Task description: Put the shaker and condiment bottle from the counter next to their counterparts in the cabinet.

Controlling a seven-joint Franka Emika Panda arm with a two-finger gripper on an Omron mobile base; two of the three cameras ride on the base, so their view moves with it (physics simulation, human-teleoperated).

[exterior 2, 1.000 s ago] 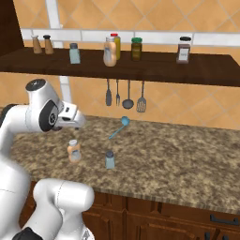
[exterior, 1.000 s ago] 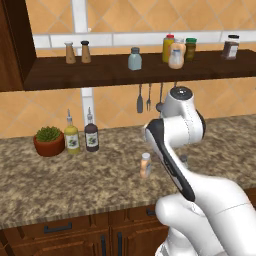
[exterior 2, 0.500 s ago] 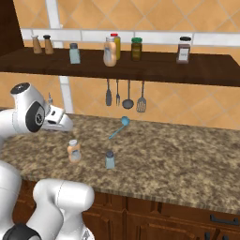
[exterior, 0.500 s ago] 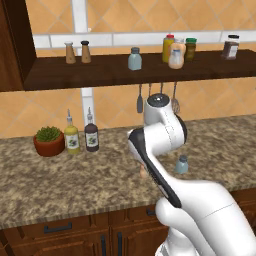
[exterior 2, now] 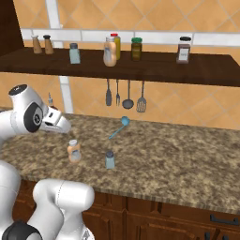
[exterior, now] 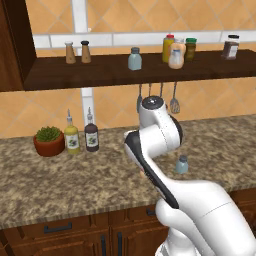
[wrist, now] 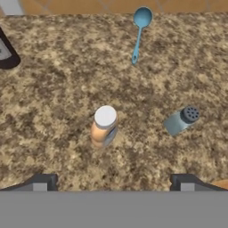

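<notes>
The condiment bottle (wrist: 103, 127), slim and peach-orange with a pale cap, stands on the speckled counter (wrist: 58, 89) straight ahead of my gripper (wrist: 113, 183). The gripper hovers above it, open and holding nothing. The small blue-grey shaker (wrist: 181, 120) stands to the bottle's right. From the right base, the bottle (exterior 2: 73, 151) and shaker (exterior 2: 109, 159) sit near the counter's front edge, with my hand (exterior 2: 57, 123) above and left of the bottle. On the cabinet shelf (exterior 2: 154, 68) stand the counterparts: a blue-grey shaker (exterior 2: 74, 53) and a wide peach bottle (exterior 2: 110, 51).
A blue spoon (wrist: 139, 33) lies behind the bottle. Two brown shakers (exterior: 77, 52), a yellow bottle (exterior: 169, 46), a green jar (exterior: 190, 49) and a dark spice jar (exterior: 230, 47) share the shelf. A potted plant (exterior: 49, 140) and two bottles (exterior: 81, 136) stand at the counter's back left; utensils (exterior 2: 125, 93) hang under the shelf.
My arm has swung left and a little lower, uncovering the shaker in the left base view and hiding the condiment bottle there. The things on the counter stayed put.
</notes>
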